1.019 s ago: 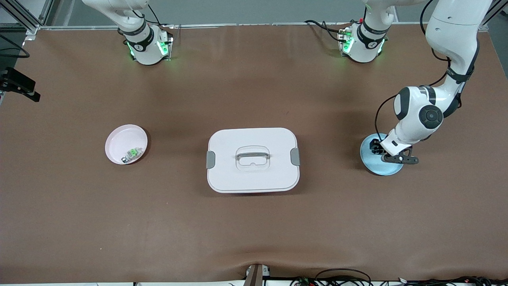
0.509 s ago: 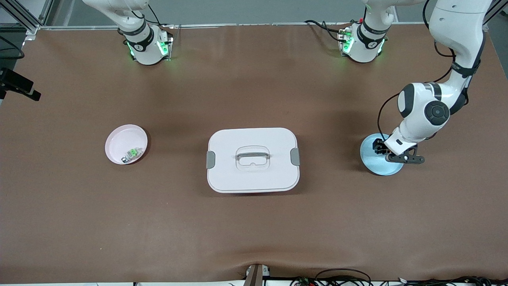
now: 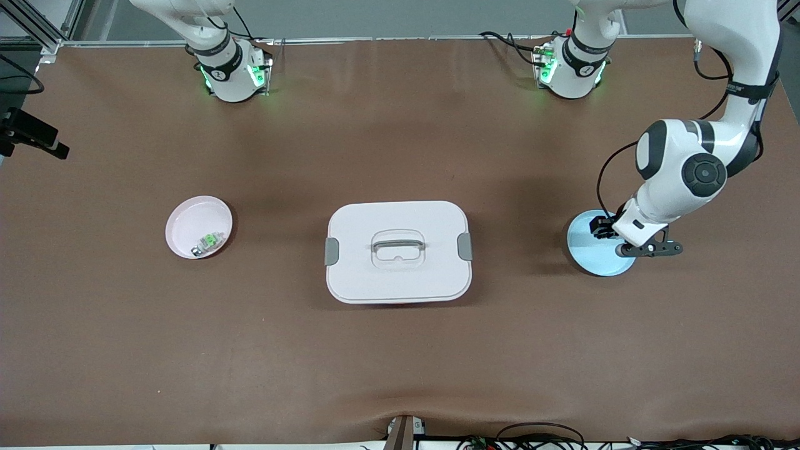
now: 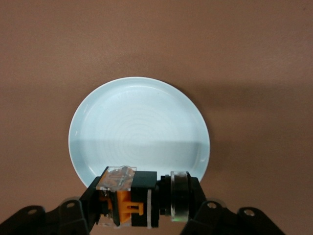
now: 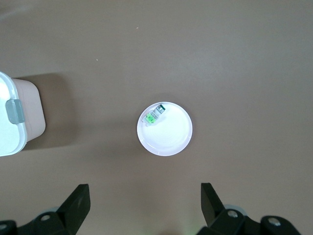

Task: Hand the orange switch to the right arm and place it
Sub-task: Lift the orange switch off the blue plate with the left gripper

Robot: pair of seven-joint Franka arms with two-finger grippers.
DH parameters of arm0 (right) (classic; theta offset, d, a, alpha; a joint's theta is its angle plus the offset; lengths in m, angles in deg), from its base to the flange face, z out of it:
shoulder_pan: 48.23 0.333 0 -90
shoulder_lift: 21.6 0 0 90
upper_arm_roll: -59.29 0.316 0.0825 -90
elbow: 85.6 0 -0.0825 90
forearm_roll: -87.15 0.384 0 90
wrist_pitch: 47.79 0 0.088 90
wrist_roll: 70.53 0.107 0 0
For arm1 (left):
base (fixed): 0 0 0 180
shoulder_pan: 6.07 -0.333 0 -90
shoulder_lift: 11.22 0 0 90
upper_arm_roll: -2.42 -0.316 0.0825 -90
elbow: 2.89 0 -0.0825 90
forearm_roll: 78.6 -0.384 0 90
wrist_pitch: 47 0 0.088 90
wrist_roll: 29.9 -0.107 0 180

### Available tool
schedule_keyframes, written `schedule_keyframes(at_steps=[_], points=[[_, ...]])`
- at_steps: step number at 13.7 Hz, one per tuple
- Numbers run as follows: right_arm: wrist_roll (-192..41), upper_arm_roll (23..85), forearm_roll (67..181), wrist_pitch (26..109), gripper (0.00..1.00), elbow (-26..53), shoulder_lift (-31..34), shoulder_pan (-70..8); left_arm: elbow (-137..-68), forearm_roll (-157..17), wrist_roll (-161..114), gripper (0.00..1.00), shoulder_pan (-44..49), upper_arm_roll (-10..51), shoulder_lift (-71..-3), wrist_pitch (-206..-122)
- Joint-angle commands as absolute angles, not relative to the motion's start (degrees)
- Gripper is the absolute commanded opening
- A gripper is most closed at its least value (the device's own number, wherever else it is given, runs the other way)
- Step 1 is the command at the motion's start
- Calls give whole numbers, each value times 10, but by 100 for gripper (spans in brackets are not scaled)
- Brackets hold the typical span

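Clamped between our left gripper fingers is the orange switch, a small boxy black body with orange plastic marks, a clear cap end and a ribbed round collar. We hold it in the air over a smooth, round, pale blue plate with faint concentric rings, which sits directly below the gripper on the matte brown table. Our right gripper waits high with its black fingers spread wide and nothing between them; below it sits a glossy round pink dish holding a small green-and-silver switch. Toward the table's middle stands a white rounded-rectangle box with grey clips.
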State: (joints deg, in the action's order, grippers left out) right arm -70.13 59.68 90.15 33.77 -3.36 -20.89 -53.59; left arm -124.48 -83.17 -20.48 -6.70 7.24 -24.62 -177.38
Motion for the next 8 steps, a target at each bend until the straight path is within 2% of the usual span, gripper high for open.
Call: schedule_keyframes(at_steps=[1, 4, 8], points=[[-707, 599, 888, 340, 100, -36, -208, -532, -1159, -820, -166, 35, -69, 89, -245, -1652], [-726, 597, 886, 335, 100, -36, -209, -536, -1075, -783, -166, 35, -71, 90, -248, -1538], [-726, 597, 886, 333, 100, -36, -209, -534, -1015, -740, -165, 35, -75, 86, -240, -1462]])
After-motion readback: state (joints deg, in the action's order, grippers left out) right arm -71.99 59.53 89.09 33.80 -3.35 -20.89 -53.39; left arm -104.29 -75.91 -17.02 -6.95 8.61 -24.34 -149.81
